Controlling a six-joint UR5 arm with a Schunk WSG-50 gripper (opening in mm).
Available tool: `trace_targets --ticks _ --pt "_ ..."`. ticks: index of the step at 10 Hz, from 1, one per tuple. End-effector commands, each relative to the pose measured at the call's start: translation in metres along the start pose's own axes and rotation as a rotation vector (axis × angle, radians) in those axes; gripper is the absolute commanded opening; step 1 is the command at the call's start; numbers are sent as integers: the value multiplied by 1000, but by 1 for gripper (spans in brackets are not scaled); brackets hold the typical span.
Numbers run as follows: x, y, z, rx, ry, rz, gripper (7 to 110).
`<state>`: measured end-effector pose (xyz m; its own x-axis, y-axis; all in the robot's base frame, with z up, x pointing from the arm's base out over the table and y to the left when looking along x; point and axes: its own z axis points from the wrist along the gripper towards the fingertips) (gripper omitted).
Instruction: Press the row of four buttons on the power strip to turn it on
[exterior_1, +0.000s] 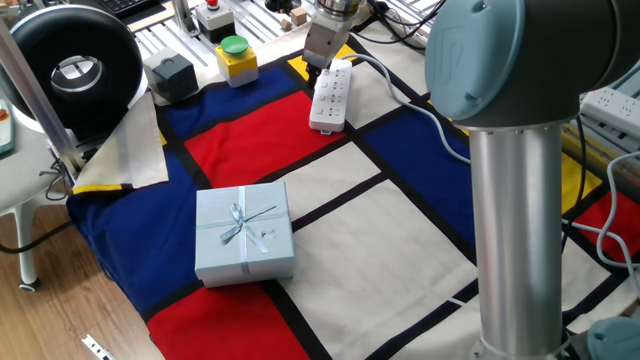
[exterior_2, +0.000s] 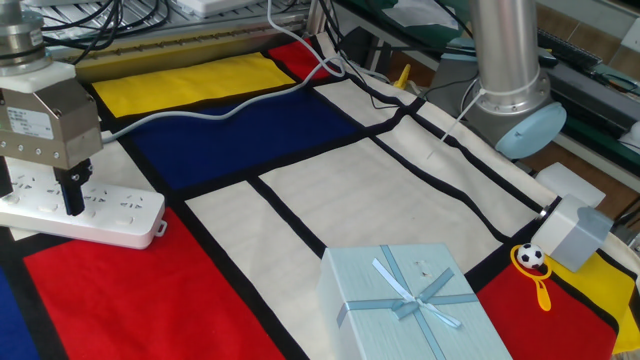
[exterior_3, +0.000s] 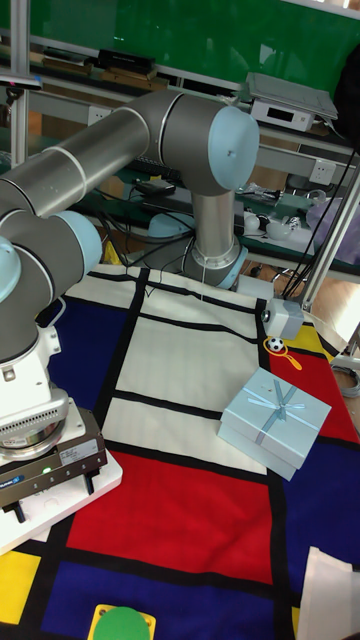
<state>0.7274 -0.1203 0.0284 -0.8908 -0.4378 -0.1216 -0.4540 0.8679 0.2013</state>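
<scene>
The white power strip (exterior_1: 331, 97) lies at the far side of the coloured cloth, and its white cable (exterior_2: 220, 110) runs off across the blue panel. My gripper (exterior_1: 316, 70) stands upright over the strip's far end. In the other fixed view the gripper (exterior_2: 38, 205) is open, and its right finger (exterior_2: 72, 192) comes down onto the strip (exterior_2: 120, 215). The tall fixed view shows the same gripper (exterior_3: 50, 497) with its two fingers apart over the strip (exterior_3: 108, 470). The four buttons are hidden under the gripper or too small to make out.
A pale blue gift box (exterior_1: 243, 232) sits near the cloth's front. A yellow box with a green button (exterior_1: 236, 57), a red button (exterior_1: 211, 10) and a dark grey box (exterior_1: 170, 75) stand behind. The arm's column (exterior_1: 520, 220) rises at the right.
</scene>
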Motion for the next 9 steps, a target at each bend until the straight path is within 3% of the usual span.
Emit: trace_targets --ticks 1,9 --pt "-3 2 -1 -10 -13 6 88" --pt "-4 1 3 -6 -17 4 88"
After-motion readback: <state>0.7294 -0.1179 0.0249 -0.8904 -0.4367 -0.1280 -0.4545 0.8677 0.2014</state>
